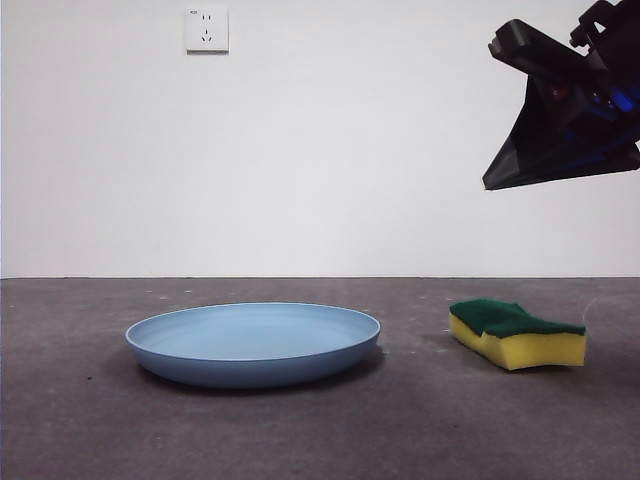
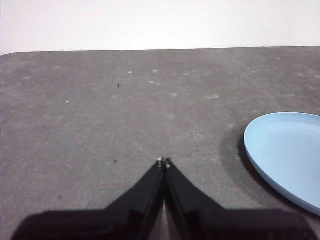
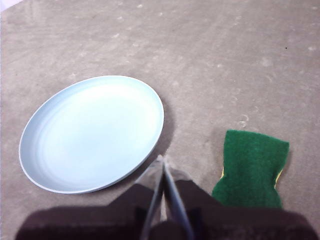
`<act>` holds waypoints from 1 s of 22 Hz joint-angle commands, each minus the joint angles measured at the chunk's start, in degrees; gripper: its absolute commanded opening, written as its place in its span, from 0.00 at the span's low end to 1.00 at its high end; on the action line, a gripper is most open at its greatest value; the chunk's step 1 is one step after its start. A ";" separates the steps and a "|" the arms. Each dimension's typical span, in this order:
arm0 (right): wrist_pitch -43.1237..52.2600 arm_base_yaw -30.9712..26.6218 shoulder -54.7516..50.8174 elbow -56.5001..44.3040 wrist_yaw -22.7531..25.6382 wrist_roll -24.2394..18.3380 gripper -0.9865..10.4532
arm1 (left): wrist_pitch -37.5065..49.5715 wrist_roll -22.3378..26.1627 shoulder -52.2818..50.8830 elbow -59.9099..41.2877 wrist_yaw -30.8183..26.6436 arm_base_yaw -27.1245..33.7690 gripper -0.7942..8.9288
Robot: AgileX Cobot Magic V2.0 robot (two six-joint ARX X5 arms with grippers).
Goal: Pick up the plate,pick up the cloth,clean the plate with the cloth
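The light-blue plate [image 1: 253,343] lies flat on the dark table, left of centre in the front view. The cloth, a yellow sponge with a green top [image 1: 517,333], lies to its right, apart from it. My right gripper [image 3: 163,161] is shut and empty, high above the table between the plate [image 3: 93,131] and the sponge [image 3: 251,169]; its arm shows dark at the top right of the front view [image 1: 570,105]. My left gripper [image 2: 164,162] is shut and empty over bare table, with the plate's edge [image 2: 285,150] off to one side.
A white wall stands behind the table, with a wall socket [image 1: 206,29] high up. The table's far edge [image 2: 150,50] shows in the left wrist view.
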 commanded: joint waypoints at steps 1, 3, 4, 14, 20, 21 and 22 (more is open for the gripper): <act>0.28 0.04 -0.02 -0.52 0.24 -0.07 0.09 | 0.11 0.04 -0.13 -0.74 -0.20 0.15 0.08; -0.13 0.00 -0.02 -0.52 0.33 -4.46 0.09 | 0.11 0.04 -0.13 -0.74 -0.20 0.15 0.08; -0.90 0.09 -0.79 -0.52 0.13 -4.61 0.09 | 0.11 0.04 -0.13 -0.74 -0.20 0.15 0.08; -10.58 -22.01 -26.51 -3.04 -3.19 -8.61 0.09 | 0.09 0.04 -0.13 -0.74 -0.22 0.15 0.08; -9.90 -34.34 -40.57 -12.24 -4.63 -8.61 0.09 | 0.09 0.04 -0.13 -0.74 -0.20 0.15 0.08; -9.88 -34.51 -41.70 -13.33 -4.63 -8.59 0.09 | 0.09 0.07 -0.13 -0.74 -0.20 0.15 0.08; -9.88 -34.47 -42.88 -14.60 -4.61 -8.52 0.09 | 0.09 0.04 -0.13 -0.74 -0.20 0.15 0.08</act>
